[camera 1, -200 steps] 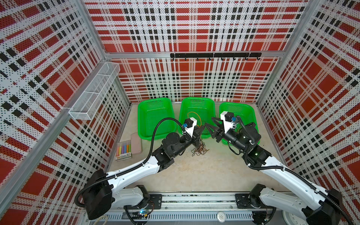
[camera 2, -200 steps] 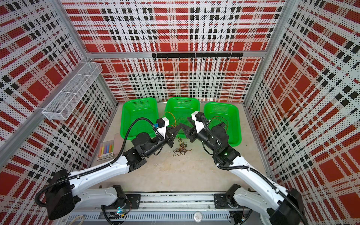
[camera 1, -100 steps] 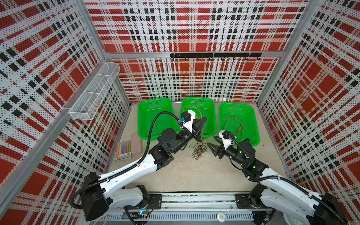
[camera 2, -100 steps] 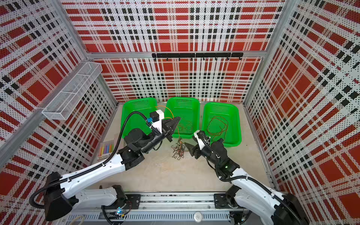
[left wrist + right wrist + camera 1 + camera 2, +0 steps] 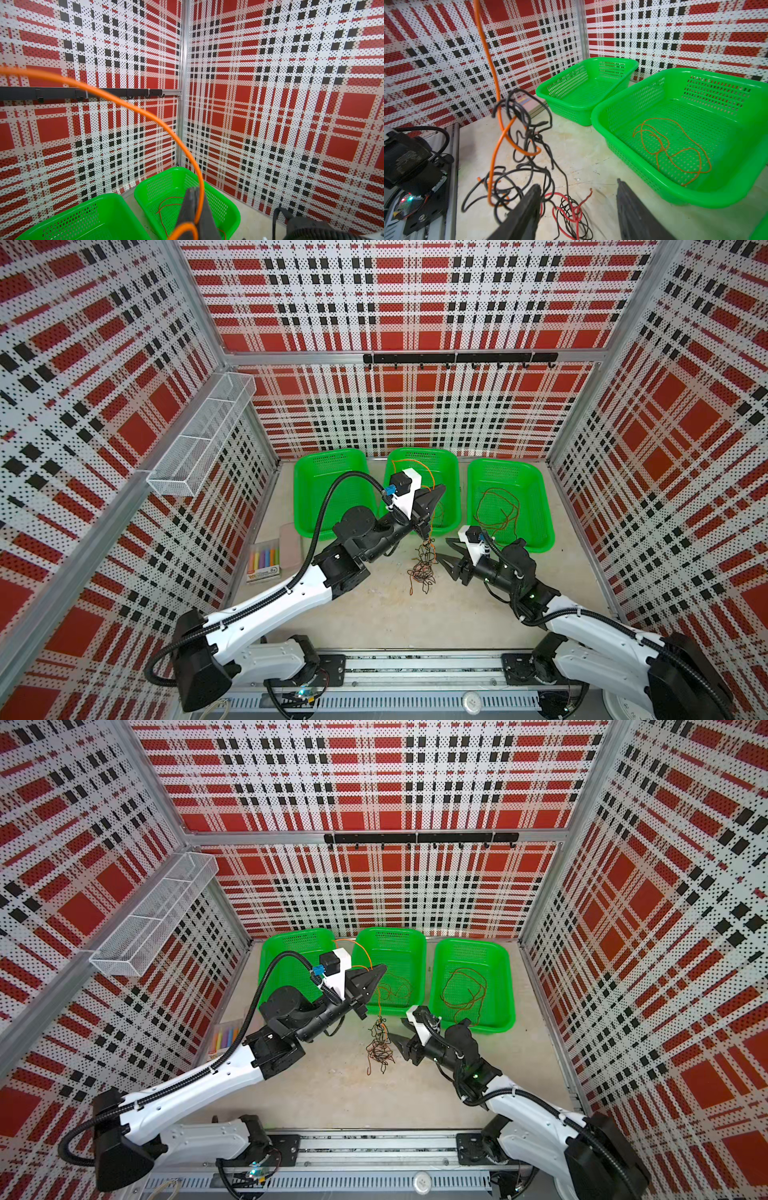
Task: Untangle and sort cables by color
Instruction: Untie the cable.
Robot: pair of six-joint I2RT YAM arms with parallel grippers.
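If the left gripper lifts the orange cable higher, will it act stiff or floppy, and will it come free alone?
Probably floppy but a little springy: the orange cable leaves the shut left gripper in a smooth arc instead of dropping straight down. It likely will not come free alone, since the black cables hang looped around it. It seems light, as the strand is thin.

Both arms reach in twd frame centre, top view.
L gripper point(image 5: 441, 489) raised, jaws pinched tight; R gripper point(image 5: 445, 549) low, jaws apart, tips twd frame left.
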